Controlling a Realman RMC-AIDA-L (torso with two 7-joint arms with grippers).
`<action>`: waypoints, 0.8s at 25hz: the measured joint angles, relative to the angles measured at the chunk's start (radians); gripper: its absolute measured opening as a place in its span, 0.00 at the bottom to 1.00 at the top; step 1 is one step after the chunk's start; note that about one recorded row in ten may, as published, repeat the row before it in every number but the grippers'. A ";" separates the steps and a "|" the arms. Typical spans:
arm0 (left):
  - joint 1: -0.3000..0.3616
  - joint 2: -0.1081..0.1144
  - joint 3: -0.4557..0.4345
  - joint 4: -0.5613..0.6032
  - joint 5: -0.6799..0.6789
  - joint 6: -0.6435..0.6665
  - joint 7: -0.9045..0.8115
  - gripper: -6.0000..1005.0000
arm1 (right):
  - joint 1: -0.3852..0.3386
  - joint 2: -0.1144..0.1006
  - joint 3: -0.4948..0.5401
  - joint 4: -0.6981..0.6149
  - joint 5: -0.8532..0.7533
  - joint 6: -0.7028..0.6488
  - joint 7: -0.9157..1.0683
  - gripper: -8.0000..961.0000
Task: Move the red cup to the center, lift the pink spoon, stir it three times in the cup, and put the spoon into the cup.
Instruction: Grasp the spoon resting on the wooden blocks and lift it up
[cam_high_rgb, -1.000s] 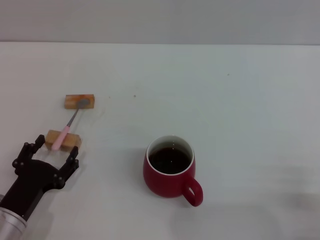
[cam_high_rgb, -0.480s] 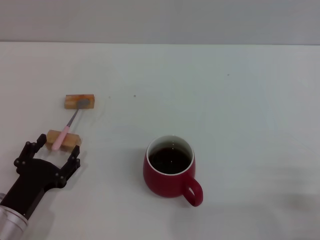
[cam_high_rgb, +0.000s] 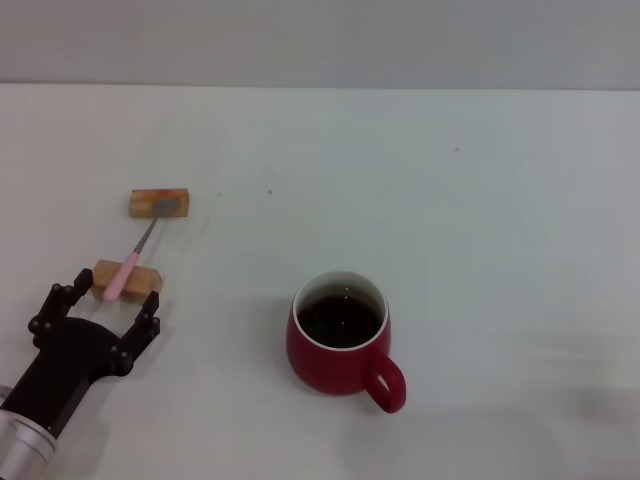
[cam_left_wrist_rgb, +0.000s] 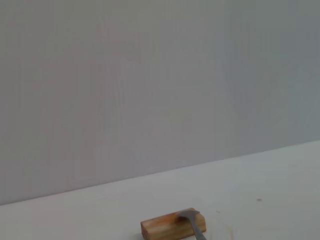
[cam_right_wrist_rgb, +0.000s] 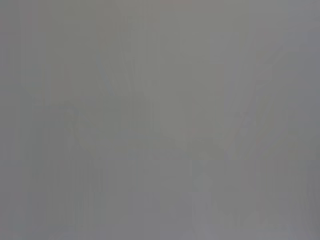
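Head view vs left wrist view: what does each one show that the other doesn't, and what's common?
Only the head view shows the red cup with dark liquid, the open left gripper just short of the pink spoon's handle, and the near wooden block under that handle. Both views show the grey wall behind the table. Both show the far wooden block with the spoon's metal bowl resting on it, and the white table.

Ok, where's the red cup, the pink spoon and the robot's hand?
red cup (cam_high_rgb: 335, 368), head view, front wall.
pink spoon (cam_high_rgb: 126, 272), head view, pink handle.
left gripper (cam_high_rgb: 103, 305), head view, between the open fingertips.
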 joint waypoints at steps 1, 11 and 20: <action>0.000 0.000 0.000 0.000 0.000 -0.004 0.000 0.83 | 0.000 0.000 0.000 0.000 0.000 0.000 0.000 0.44; -0.002 0.000 0.000 0.005 0.002 -0.014 0.000 0.82 | -0.006 0.000 0.000 0.000 0.000 -0.001 -0.001 0.44; -0.002 0.000 -0.002 0.006 -0.004 -0.014 0.000 0.81 | -0.006 0.000 -0.001 0.000 0.000 -0.002 -0.001 0.44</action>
